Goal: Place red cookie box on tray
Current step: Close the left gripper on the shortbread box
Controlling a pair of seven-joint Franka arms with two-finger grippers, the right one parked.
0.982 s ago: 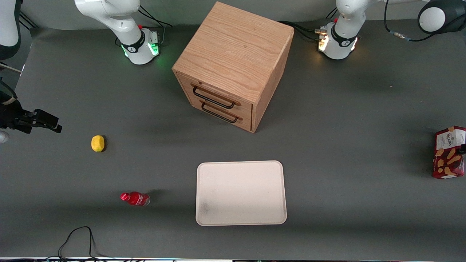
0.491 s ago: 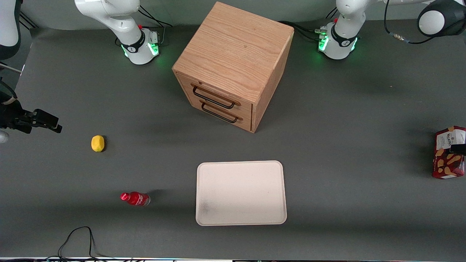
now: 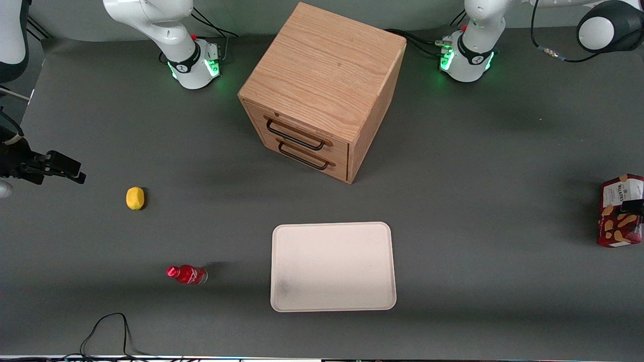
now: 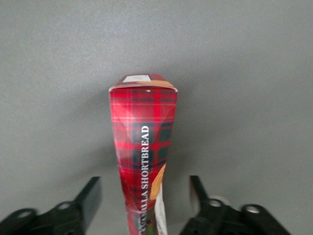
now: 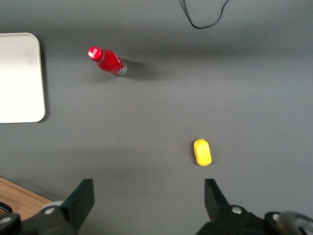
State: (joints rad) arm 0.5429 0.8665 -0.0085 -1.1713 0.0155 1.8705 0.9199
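The red cookie box (image 3: 620,211) stands on the grey table at the working arm's end, far sideways from the tray (image 3: 332,266). In the left wrist view its narrow plaid side (image 4: 144,147) rises between the two black fingers (image 4: 90,193), with a gap of table showing on each side. My gripper (image 4: 144,183) is open around the box and not touching it. In the front view only a small black part of the gripper (image 3: 634,205) shows over the box. The cream-white tray has nothing on it and lies nearer the front camera than the cabinet.
A wooden drawer cabinet (image 3: 322,90) stands mid-table, both drawers shut. A small red bottle (image 3: 187,274) lies beside the tray, toward the parked arm's end, with a yellow fruit-like object (image 3: 135,198) farther from the camera. A black cable (image 3: 105,327) loops near the front edge.
The black gripper part has crept slightly farther over the cookie box. The working arm's base light went from yellow-white to green. The box has not moved.
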